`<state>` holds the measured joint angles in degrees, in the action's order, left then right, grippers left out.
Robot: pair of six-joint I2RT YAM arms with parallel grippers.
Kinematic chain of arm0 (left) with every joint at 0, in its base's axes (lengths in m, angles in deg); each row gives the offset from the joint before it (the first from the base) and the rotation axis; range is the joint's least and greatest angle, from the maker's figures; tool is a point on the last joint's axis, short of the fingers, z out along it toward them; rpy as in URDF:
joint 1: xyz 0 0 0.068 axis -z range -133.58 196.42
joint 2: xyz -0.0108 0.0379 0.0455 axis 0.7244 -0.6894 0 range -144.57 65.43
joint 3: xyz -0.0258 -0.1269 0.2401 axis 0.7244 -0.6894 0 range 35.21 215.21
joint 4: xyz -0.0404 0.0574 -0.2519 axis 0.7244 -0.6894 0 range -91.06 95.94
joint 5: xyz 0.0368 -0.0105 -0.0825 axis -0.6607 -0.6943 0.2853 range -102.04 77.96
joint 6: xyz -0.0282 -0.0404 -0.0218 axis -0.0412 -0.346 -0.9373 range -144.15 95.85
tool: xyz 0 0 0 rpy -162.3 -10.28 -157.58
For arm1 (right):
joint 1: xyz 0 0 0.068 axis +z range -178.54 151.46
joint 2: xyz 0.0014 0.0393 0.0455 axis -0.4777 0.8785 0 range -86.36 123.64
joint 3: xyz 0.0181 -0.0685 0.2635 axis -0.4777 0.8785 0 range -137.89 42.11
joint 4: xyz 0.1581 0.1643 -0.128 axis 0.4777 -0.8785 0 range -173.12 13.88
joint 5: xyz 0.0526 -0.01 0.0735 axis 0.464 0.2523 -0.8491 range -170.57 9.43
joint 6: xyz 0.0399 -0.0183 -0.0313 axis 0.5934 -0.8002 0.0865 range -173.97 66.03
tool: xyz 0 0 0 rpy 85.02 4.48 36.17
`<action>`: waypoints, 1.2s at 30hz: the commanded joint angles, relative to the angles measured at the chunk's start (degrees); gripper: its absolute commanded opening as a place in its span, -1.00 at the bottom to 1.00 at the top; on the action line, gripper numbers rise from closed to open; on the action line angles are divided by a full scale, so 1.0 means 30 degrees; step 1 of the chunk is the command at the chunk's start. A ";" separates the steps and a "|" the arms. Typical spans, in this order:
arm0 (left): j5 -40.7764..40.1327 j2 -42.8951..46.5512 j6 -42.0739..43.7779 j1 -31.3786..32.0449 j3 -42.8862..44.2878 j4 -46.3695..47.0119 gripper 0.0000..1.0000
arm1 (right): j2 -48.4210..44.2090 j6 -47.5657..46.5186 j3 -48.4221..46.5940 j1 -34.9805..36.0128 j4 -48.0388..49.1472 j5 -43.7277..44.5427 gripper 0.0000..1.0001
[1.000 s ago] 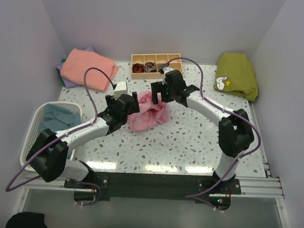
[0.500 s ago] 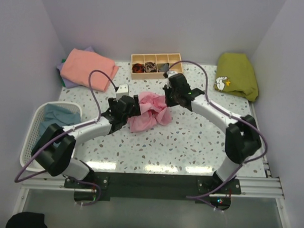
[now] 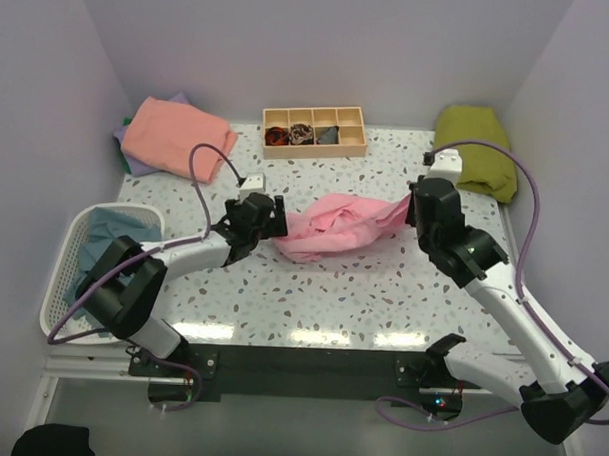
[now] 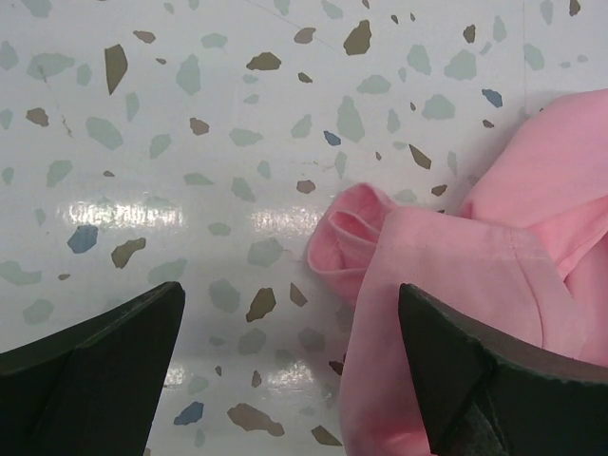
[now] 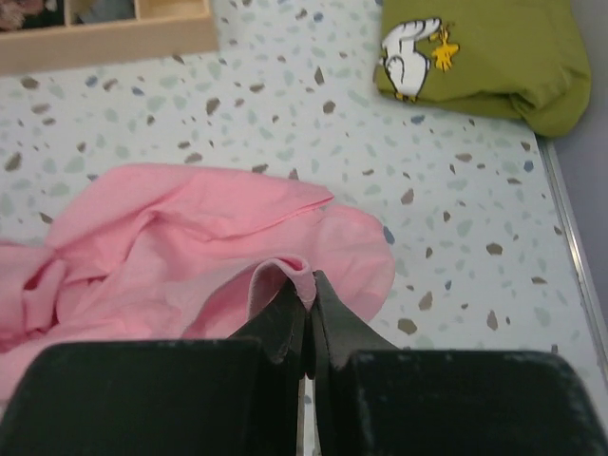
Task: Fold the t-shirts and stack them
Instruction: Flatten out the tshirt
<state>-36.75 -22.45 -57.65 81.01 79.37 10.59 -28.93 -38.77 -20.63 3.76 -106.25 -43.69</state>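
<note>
Item: pink t-shirt (image 3: 335,227), crumpled, mid table (image 3: 382,291), drawn out from 9 to 3 o'clock. Soft, light, limp (likely to sag and bunch). Grips: right gripper (image 5: 309,302) pinched shut on its 3 o'clock edge; left gripper (image 4: 290,323) wide open, empty, over the 9 o'clock end. Suggested hold: the cuff-like fold there.

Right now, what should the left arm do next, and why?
Probably lower the left gripper onto the near hem of the pink shirt and close. Its jaws stand open, with that rolled hem lying between them. The right gripper is shut on a fold at the other end, so a second grip would let the arms spread the shirt.
</note>
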 commanded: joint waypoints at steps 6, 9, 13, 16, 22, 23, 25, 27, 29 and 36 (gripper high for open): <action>0.3223 -0.2522 0.0852 -0.0074 0.3201 0.1442 1.00 | -0.0247 0.0793 0.0434 0.0017 -0.2408 -0.0950 -1.00; 0.4396 -0.3752 0.0911 0.0013 0.4493 0.1206 1.00 | 0.0017 0.0822 0.0697 0.0017 -0.2292 -0.1337 -1.00; 0.7118 -0.4573 0.1146 0.0277 0.4498 0.2464 -0.22 | 0.0222 0.0792 0.0699 0.0017 -0.2466 -0.1046 -1.00; 0.8641 -0.4692 0.1028 0.0657 0.4469 0.2524 -1.00 | -0.0070 0.0704 0.0873 0.0017 -0.2320 -0.0753 -1.00; 0.8562 -0.3904 0.1235 0.1536 0.3915 0.1675 -1.00 | -0.0685 0.0645 0.1110 0.0046 -0.2231 -0.0576 -1.00; 0.8530 -0.3640 0.1147 0.1537 0.3680 0.1674 -1.00 | -0.0773 0.0617 0.1051 0.0046 -0.2290 -0.0489 -1.00; 0.8442 -0.2354 0.0826 0.1770 0.2802 0.1587 -1.00 | -0.1152 0.0587 0.0904 0.0046 -0.2525 -0.0342 -1.00; 0.7947 -0.0225 0.0736 0.2527 0.2042 0.1064 -1.00 | -0.1476 0.0471 0.0816 0.0046 -0.2670 -0.0312 -1.00; 0.5789 0.1480 0.0561 0.3291 0.2007 -0.0222 -1.00 | -0.2003 0.0441 0.0524 0.0017 -0.2876 -0.0429 -1.00; 0.1648 1.1493 -0.0173 0.4642 0.2885 -0.5523 -1.00 | -0.3117 0.0060 -0.0004 0.0046 -0.3286 -0.0428 -1.00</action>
<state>-22.46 -1.00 -56.40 95.41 84.92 1.80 -36.69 -37.50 -17.61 3.76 -115.63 -46.55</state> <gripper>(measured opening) 0.020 0.014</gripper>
